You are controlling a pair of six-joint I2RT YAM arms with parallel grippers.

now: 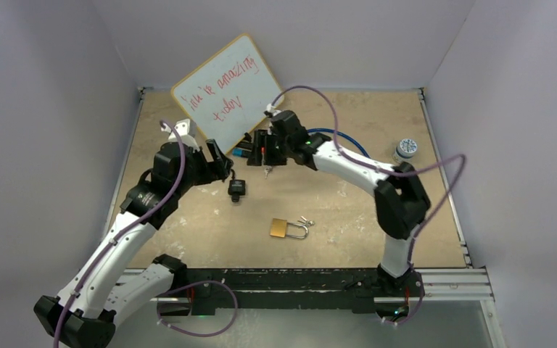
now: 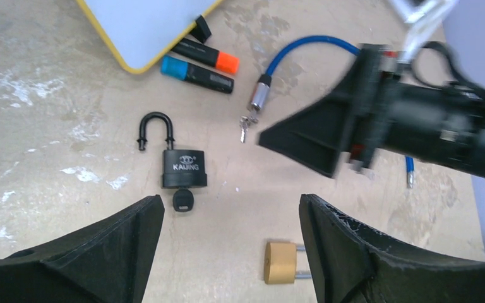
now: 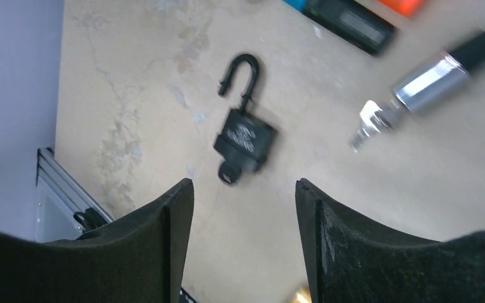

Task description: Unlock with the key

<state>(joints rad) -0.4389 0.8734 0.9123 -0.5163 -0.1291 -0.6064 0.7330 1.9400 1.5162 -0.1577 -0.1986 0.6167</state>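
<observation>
A black padlock (image 1: 237,188) lies flat on the table with its shackle swung open and a black-headed key (image 2: 183,201) in its base. It also shows in the left wrist view (image 2: 184,167) and the right wrist view (image 3: 245,140). My left gripper (image 1: 223,164) is open and empty, hovering just left of and above the padlock; in its own view (image 2: 230,202) the padlock lies ahead of the left finger. My right gripper (image 1: 265,150) is open and empty, above the table up and to the right of the padlock, which lies ahead of it in its own view (image 3: 243,184).
A brass padlock (image 1: 288,229) with small keys (image 1: 305,220) lies nearer the front. A blue cable lock (image 2: 260,95) with keys (image 2: 246,124), two markers (image 2: 199,69) and a whiteboard (image 1: 225,90) are at the back. A small jar (image 1: 406,148) stands at the right.
</observation>
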